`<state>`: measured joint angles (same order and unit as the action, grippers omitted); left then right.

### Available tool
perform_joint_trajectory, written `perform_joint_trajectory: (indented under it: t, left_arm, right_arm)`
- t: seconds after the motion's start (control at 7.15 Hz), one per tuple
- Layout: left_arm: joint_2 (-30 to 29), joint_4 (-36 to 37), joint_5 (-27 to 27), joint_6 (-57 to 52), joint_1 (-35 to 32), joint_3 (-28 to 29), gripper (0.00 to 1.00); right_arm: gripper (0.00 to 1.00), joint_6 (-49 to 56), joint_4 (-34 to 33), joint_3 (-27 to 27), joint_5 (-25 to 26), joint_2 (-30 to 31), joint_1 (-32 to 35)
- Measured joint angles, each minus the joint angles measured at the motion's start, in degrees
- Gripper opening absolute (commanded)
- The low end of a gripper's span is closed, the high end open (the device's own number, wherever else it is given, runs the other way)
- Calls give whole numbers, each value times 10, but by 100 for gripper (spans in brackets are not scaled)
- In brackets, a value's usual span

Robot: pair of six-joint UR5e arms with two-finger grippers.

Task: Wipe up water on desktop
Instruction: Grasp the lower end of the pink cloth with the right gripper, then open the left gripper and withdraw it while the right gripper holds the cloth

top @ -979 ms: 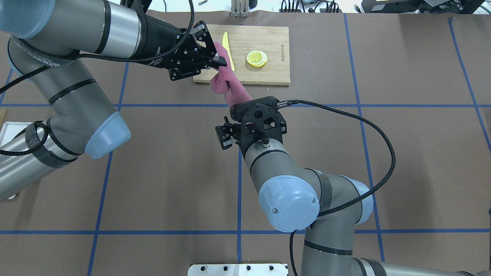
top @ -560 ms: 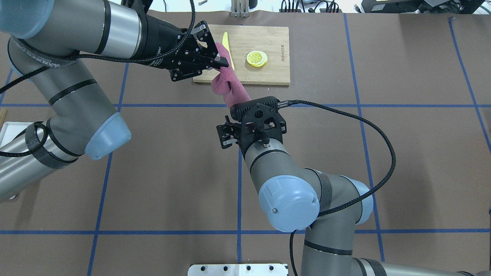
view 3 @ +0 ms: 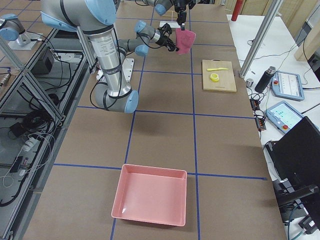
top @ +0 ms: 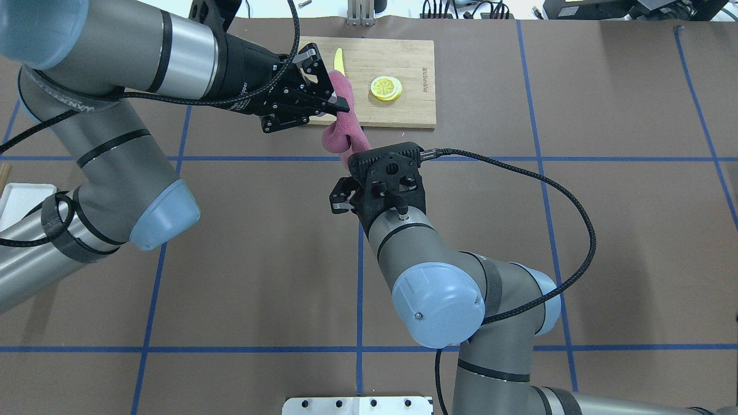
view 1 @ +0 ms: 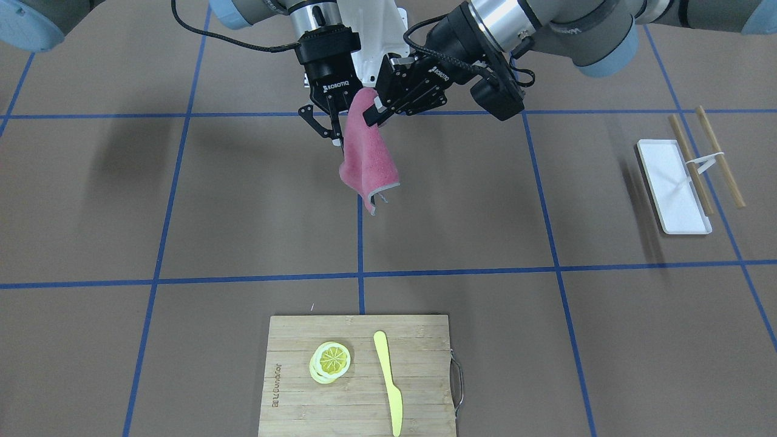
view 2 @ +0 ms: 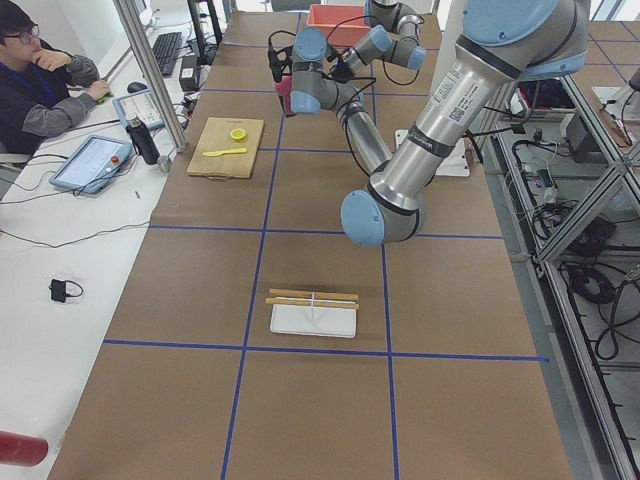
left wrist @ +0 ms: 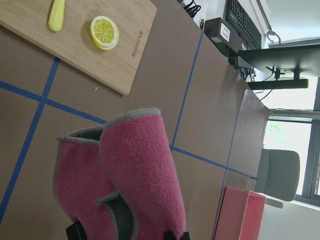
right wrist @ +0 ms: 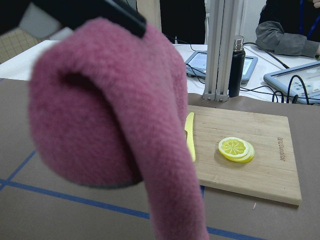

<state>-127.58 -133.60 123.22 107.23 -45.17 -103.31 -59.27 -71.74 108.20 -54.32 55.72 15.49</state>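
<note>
The desktop (top: 259, 259) is a wide brown surface with blue tape lines; I see no water on it. A pink towel (view 1: 367, 158) hangs in the air above the desktop's middle. My left gripper (view 1: 371, 115) is shut on its top edge, and it also shows in the overhead view (top: 340, 104). My right gripper (view 1: 340, 139) is right beside the towel's other side, its fingers closing; its fingertips are hidden under its wrist in the overhead view. The towel fills the left wrist view (left wrist: 135, 175) and the right wrist view (right wrist: 110, 115).
A bamboo cutting board (top: 403, 98) with a lemon slice (top: 386, 88) and a yellow knife (view 1: 388, 382) lies at the far edge. A white tray (view 1: 671, 182) with bamboo sticks (view 1: 719, 155) is on my left. A pink bin (view 3: 152, 200) is far on my right.
My left gripper has carried the towel's top edge a little toward the right gripper. The right wrist has shifted slightly forward toward the towel. The towel is more bunched between them.
</note>
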Motion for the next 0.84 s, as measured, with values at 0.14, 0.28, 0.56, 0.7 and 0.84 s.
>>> perform_joint_trajectory:
  t: [0.14, 0.28, 0.56, 0.7, 0.84]
  left_arm:
    - [1, 0, 0, 0, 0, -3, 0]
    - [2, 0, 0, 0, 1, -4, 0]
    - [4, -1, 1, -3, 1, -3, 0]
    - [7, -1, 2, -6, 0, -2, 0]
    - [10, -1, 1, -8, -2, -1, 0]
  right_arm:
    - [0, -1, 0, 0, 0, 0, 1]
    - [0, -12, 0, 1, -1, 0, 3]
    - [0, -44, 0, 2, -5, 0, 8]
    - [0, -48, 0, 2, -6, 0, 9]
    - [0, -50, 0, 3, -7, 1, 10]
